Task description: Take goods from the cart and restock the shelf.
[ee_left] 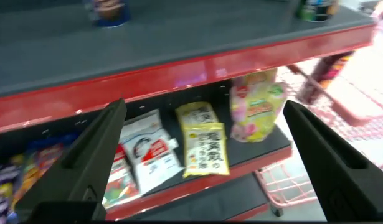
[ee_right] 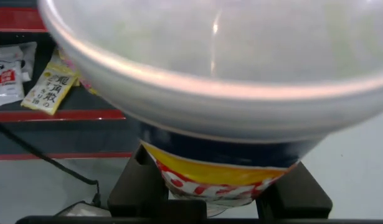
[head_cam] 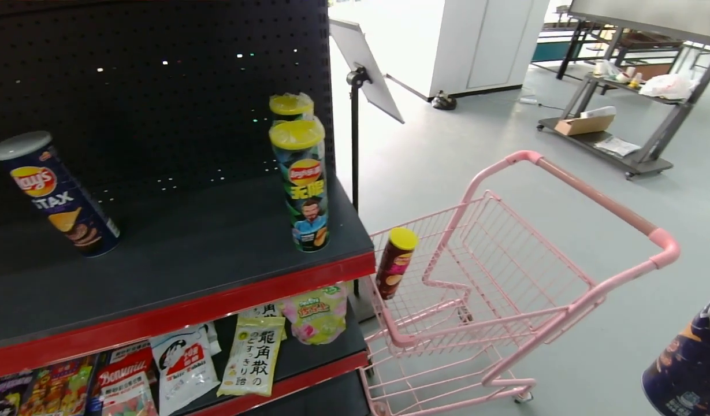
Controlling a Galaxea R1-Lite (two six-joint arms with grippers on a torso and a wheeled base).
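A pink cart (head_cam: pixel 522 277) stands right of the black shelf (head_cam: pixel 187 271). One dark red chip can with a yellow lid (head_cam: pixel 395 263) leans in the cart's near corner. On the top shelf are a blue can (head_cam: pixel 54 193) at the left and two green yellow-lidded cans (head_cam: pixel 301 185) at the right edge, one behind the other. My right gripper (ee_right: pixel 216 190) is shut on a dark blue chip can (ee_right: pixel 216 87) with a clear lid; this can also shows at the head view's lower right (head_cam: pixel 692 364). My left gripper (ee_left: pixel 203 162) is open before the lower shelf.
Snack bags (head_cam: pixel 253 352) lie along the lower shelf, also in the left wrist view (ee_left: pixel 203 140). A white board on a stand (head_cam: pixel 366 69) rises just behind the shelf's right end. A wheeled metal rack (head_cam: pixel 614 133) is far back right. Grey floor lies open around the cart.
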